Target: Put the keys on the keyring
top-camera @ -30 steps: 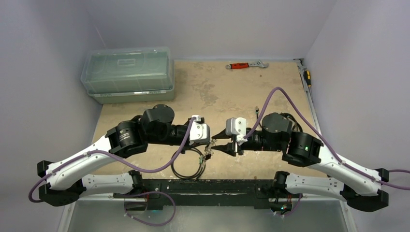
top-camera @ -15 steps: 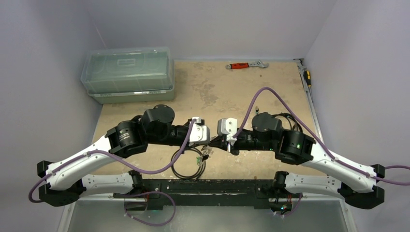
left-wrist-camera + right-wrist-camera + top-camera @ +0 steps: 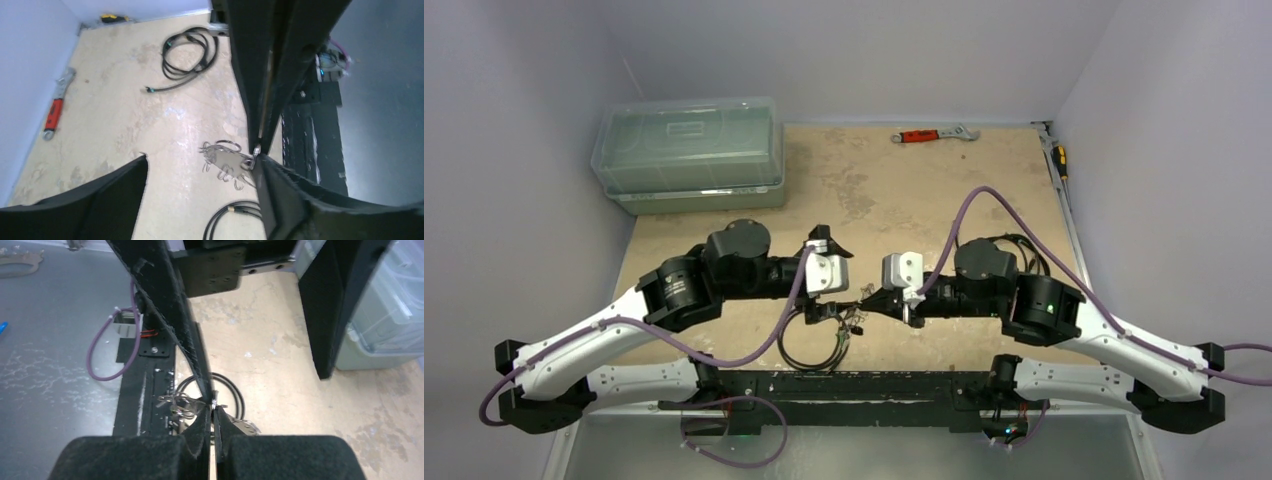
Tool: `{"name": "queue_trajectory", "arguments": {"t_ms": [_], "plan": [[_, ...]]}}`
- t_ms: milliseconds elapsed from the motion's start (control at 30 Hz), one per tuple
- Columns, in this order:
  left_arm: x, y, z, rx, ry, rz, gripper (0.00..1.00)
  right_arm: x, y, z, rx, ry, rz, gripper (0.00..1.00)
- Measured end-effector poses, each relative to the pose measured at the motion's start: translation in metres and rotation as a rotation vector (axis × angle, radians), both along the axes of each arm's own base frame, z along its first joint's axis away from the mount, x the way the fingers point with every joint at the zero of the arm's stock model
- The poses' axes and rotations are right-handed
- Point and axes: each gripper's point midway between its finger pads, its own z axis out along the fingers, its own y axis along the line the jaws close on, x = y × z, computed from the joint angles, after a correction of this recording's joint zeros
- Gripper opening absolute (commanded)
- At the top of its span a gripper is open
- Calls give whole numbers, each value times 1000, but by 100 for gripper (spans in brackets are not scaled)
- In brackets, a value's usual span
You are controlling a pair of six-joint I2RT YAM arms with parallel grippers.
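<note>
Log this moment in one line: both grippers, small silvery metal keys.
left gripper: open, fingers either side of small silvery metal keys | right gripper: shut on the keys, pinching one end of the bunch

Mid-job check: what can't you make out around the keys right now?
Top view: keys too small to tell whether any is threaded.
Left wrist: cluster blurred; right end effector covers its edge, so which piece it pinches is unclear.
Right wrist: own fingers hide the cluster's middle.
</note>
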Motion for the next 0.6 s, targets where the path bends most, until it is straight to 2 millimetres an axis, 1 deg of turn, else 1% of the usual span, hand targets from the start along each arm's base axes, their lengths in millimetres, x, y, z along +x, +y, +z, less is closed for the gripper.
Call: {"name": "queue_trajectory", "arguments": {"t_ms": [67,200,333,400,500,600], "plan": [[2,2,7,-59,-29,19,83,-1,-3,4,18,-13,-5,0],[-9,19,16,-205,-78,23,86,9,-15,17,83,-58,-73,0],[-6,37,30,-376,-123,97,87,4,-30,37,177,-97,-81,0],[-5,42,37,-455,-138,119,84,2,-34,46,210,-110,-81,0],[-2,38,35,-508,-135,128,79,0,-37,56,249,-125,-77,0],[0,25,22,-504,-120,113,74,0,-36,56,256,-127,-72,0]]}}
